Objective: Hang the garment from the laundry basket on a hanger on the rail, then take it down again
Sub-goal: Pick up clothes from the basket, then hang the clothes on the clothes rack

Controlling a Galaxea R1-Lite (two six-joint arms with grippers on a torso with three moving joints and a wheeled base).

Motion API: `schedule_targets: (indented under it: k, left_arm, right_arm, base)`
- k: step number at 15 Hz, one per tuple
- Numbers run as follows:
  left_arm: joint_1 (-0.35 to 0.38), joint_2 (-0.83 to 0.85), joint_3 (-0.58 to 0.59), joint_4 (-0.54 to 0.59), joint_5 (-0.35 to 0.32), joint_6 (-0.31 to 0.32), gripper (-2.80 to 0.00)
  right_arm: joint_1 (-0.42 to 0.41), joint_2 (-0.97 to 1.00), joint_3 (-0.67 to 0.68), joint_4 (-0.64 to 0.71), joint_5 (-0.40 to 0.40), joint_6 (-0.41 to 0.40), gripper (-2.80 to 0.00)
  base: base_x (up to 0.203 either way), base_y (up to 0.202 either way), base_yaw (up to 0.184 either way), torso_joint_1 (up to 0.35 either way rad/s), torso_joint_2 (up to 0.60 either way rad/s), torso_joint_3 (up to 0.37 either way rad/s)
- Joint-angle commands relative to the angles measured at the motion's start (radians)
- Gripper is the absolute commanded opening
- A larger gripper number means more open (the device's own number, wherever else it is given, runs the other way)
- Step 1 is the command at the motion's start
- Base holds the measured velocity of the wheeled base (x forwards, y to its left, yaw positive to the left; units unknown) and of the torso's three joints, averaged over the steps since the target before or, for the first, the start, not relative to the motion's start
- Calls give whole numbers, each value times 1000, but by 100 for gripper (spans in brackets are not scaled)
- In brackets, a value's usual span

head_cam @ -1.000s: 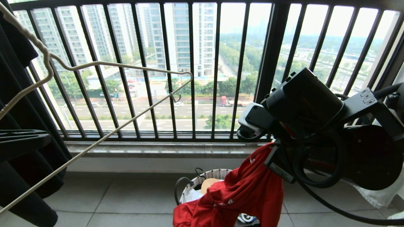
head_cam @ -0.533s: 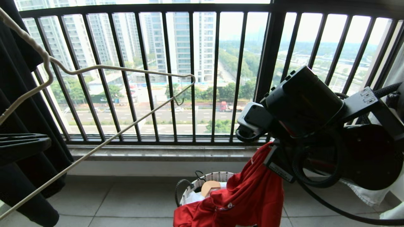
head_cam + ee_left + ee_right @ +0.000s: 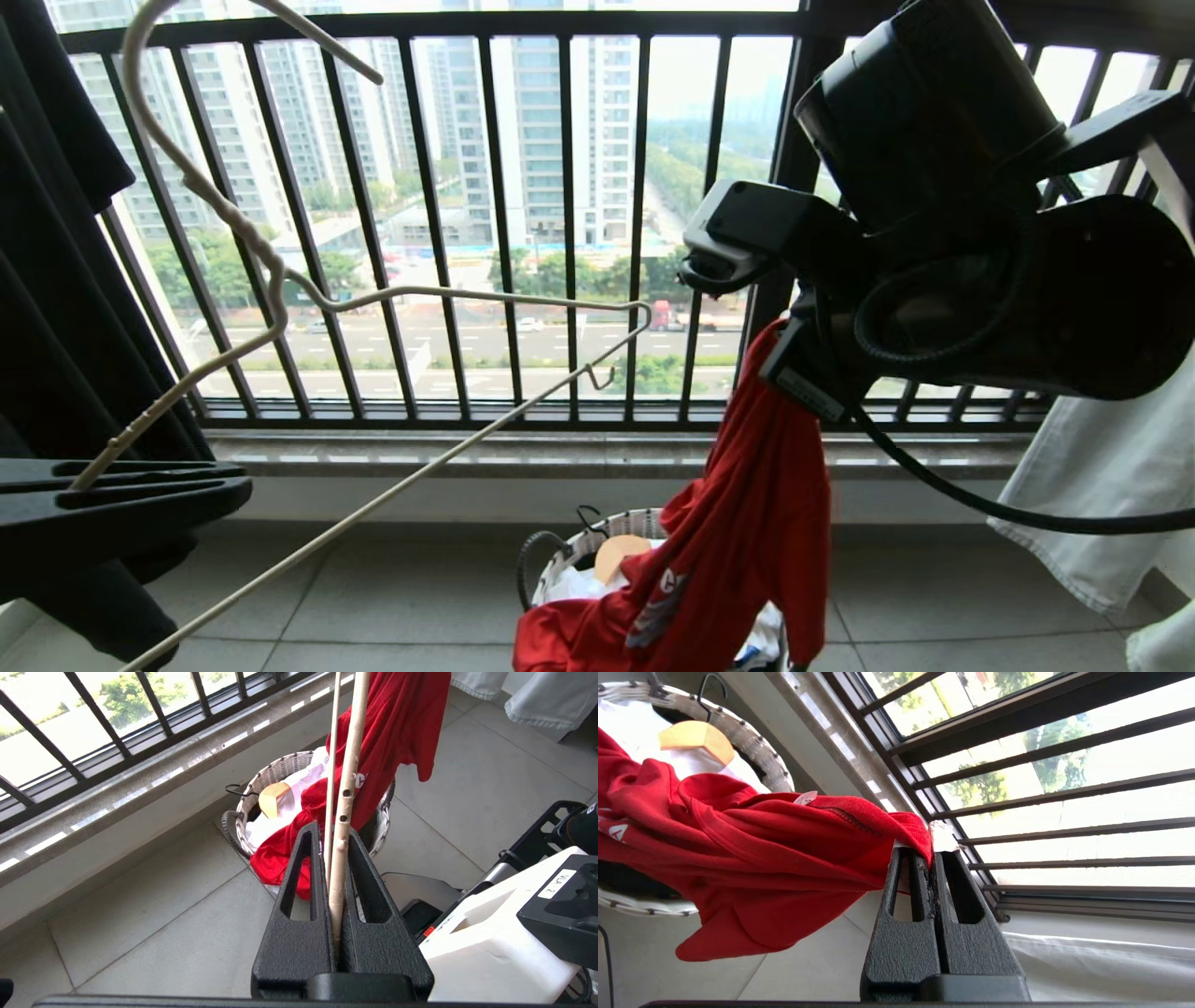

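Two tools, both pinching: the right tool (image 3: 933,858) is pressed together on an edge of the garment (image 3: 747,523); the left tool (image 3: 334,840) is pressed together on the hanger (image 3: 392,308).
Garment: it hangs red from the right tool at the right of the scene, its lower folds draped over the laundry basket (image 3: 579,546) on the floor below the window railing (image 3: 569,215).
Garment risk: only a thin edge of cloth sits between the fingers, so the hanging weight could likely pull it free and drop it back.
Basket risk: folds lying on the rim may snag or drag the basket as the cloth rises.
Hanger: it is tilted, to the left of the garment and apart from it.
Hanger risk: the thin wire could swivel in the grip, so its end (image 3: 639,313) might miss the neck opening.
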Motion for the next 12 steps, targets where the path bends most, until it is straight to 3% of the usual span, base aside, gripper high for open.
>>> schedule_targets:
  k: [1,3,6,8,12]
  left_arm:
    - [4,36,26,11,-22,7,-280]
    - [33,41,35,14,-124,10,-280]
    - [161,55,35,14,-227,51,-280]
    - [233,60,9,14,-318,59,-280]
    - [276,219,-211,84,-345,104,-280]
  right_arm:
    - [-20,38,-61,6,21,-20,-280]
    - [-49,34,-80,25,91,-22,-280]
    - [-74,13,-94,70,177,-23,-280]
    - [-75,18,-137,78,181,-38,-280]
    - [-101,19,-150,91,191,-41,-280]
  base:
    - [0,0,0,0,0,0]
    - [0,0,0,0,0,0]
    - [0,0,0,0,0,0]
    - [0,0,0,0,0,0]
    - [0,0,0,0,0,0]
